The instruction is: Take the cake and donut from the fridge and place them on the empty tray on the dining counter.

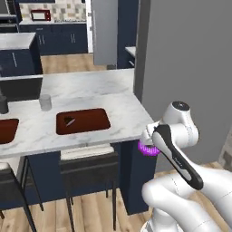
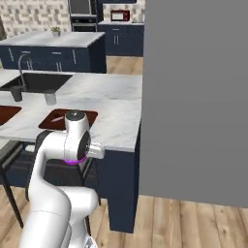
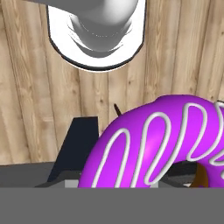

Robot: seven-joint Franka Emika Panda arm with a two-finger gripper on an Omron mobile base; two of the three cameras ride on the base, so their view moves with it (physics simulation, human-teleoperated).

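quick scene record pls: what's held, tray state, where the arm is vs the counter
held: donut, purple icing with white stripes, at the gripper
arm: held in front of the dining counter corner, higher than the top
target tray: on the counter, small dark cake already in it
second tray: at left edge, contents cut off
sink: behind the trays

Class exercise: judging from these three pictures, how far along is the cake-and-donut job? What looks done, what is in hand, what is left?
Done: a small dark piece, seemingly the cake, lies in the tray on the dining counter. In hand: the gripper holds the donut in front of the counter, higher than its top. Left: setting the donut in that tray.
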